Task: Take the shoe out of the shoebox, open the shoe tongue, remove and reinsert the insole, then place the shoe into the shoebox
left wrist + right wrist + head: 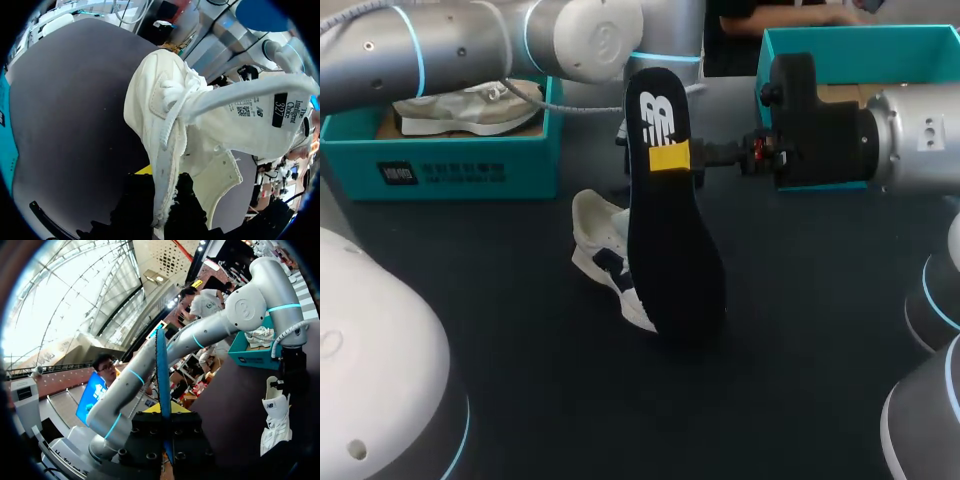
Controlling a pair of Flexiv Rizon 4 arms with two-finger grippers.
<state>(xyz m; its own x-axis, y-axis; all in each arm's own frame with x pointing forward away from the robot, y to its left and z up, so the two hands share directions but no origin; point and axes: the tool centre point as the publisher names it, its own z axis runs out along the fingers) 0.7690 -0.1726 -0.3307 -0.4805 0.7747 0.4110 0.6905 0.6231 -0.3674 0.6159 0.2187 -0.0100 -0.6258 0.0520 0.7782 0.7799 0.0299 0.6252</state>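
While a shoebox (450, 165) holds a sneaker (470, 108), left end effector (161, 196) grips shoe (165, 100), right end effector (165, 422) grips insole (675, 250).

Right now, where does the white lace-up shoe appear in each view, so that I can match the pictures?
Head view: the white lace-up shoe at the table's middle, partly behind the upright dark insole.
Left wrist view: large, just ahead of the left gripper, its edge between the jaws.
Right wrist view: small, beyond the insole's edge, under the left gripper.
Shared landmark: the teal cardboard shoebox, at the table's edge in all views.
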